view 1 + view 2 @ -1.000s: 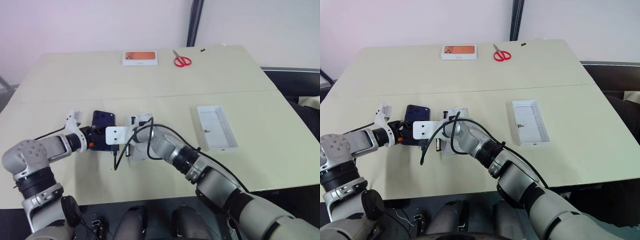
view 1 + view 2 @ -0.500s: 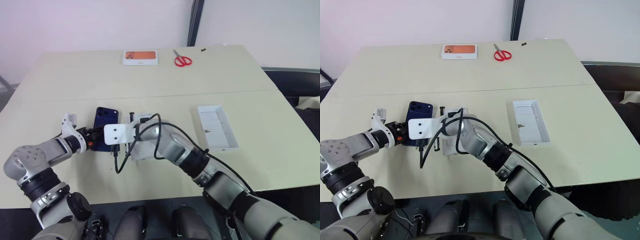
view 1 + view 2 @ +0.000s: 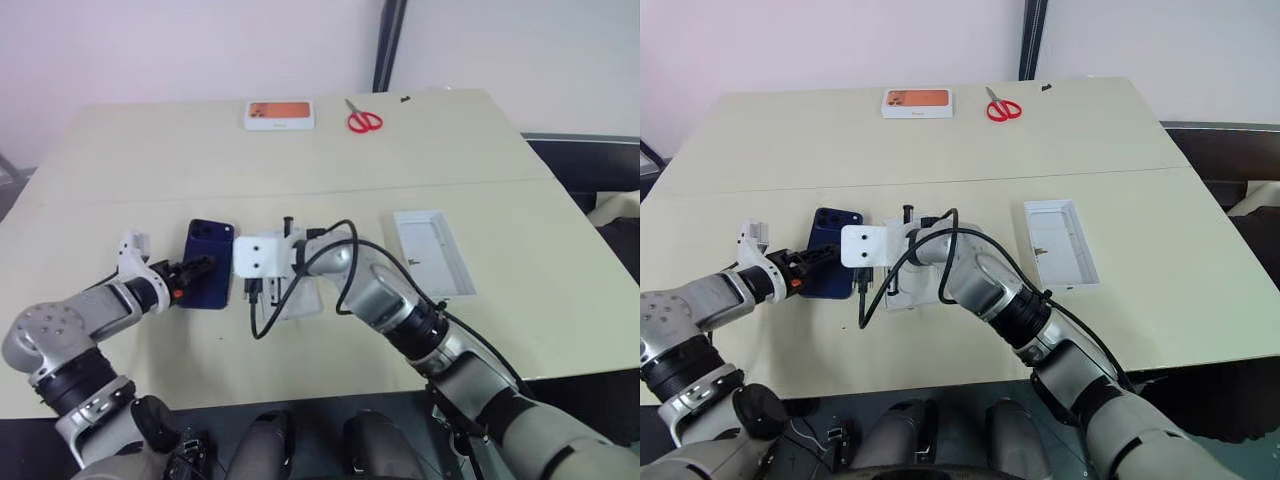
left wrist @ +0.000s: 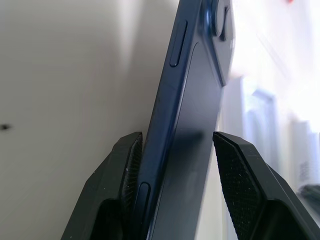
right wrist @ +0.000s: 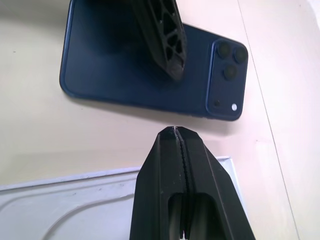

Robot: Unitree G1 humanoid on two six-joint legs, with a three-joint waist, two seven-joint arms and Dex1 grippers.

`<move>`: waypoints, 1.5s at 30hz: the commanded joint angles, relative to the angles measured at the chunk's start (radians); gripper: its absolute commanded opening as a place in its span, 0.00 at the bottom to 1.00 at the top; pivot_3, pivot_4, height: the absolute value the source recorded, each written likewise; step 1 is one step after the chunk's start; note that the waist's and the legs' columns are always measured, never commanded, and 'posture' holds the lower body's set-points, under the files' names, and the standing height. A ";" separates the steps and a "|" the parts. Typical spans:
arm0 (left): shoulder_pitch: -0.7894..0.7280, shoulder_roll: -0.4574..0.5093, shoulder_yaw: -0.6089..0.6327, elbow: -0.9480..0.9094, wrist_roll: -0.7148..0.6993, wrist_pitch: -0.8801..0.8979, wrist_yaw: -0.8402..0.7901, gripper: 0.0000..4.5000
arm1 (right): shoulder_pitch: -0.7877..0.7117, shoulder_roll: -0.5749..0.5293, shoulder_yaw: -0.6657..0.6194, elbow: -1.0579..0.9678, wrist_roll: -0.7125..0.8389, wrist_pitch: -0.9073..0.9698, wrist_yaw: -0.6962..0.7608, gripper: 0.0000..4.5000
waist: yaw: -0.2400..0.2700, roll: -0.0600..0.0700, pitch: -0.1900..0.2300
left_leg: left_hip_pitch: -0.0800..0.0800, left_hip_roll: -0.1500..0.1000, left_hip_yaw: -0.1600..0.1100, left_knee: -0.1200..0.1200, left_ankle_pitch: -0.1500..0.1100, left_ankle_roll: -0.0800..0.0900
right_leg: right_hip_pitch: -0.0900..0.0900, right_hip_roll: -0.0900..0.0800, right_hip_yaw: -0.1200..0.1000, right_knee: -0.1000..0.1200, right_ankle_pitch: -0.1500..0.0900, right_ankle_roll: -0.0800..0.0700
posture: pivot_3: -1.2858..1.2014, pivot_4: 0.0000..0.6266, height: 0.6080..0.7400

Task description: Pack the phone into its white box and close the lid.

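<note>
Phone (image 3: 209, 276) sits between our left gripper's part-open fingers at frame left; right gripper (image 5: 174, 137) pressed together, empty. Boxing and lidding remain.

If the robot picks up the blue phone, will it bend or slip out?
The phone probably won't bend: it looks like a flat, stiff slab. It could slip, since its back looks smooth and a little shiny, though the left gripper has textured fingers on both sides of it. Being flat, it shouldn't roll.
</note>
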 commanded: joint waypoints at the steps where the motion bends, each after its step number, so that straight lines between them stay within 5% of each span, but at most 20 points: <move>1: 0.017 0.043 -0.019 -0.050 -0.058 0.009 0.002 0.52 | 0.006 -0.010 -0.041 -0.083 0.036 0.022 0.014 0.00 | 0.000 0.000 0.000 | 0.000 0.000 0.000 0.000 0.000 0.000 | 0.000 0.000 0.000 0.000 0.000 0.000 | 0.52 0.24 1.00; 22: 0.047 -0.045 0.039 -0.039 -0.299 0.009 0.252 0.52 | 0.070 -0.075 -0.086 -0.159 0.141 0.126 0.003 0.00 | 0.005 0.000 0.000 | 0.000 0.000 0.000 0.000 0.000 0.000 | 0.001 0.000 0.000 -0.003 0.000 0.000 | 0.52 0.24 1.00; 26: 0.065 -0.021 0.033 -0.043 -0.301 0.009 0.243 0.28 | 0.074 -0.071 -0.076 -0.170 0.146 0.135 -0.003 0.00 | 0.007 0.000 0.000 | 0.000 0.000 0.000 0.000 0.000 0.000 | 0.001 0.000 0.000 -0.003 0.000 0.000 | 0.52 0.24 1.00; 34: 0.068 0.006 0.068 -0.031 -0.346 0.006 0.234 0.27 | 0.070 -0.074 -0.069 -0.174 0.153 0.139 -0.011 0.00 | 0.002 0.000 0.000 | 0.001 0.000 0.000 0.000 0.000 0.000 | 0.001 0.000 0.000 -0.003 0.000 0.000 | 0.52 0.24 1.00; 45: 0.031 -0.082 0.122 -0.015 -0.391 -0.139 0.367 0.27 | 0.071 -0.074 -0.063 -0.174 0.160 0.139 -0.013 0.00 | 0.010 0.000 0.000 | 0.001 0.000 0.000 0.000 0.000 0.000 | 0.001 0.000 0.000 -0.003 0.000 0.000 | 0.52 0.24 1.00</move>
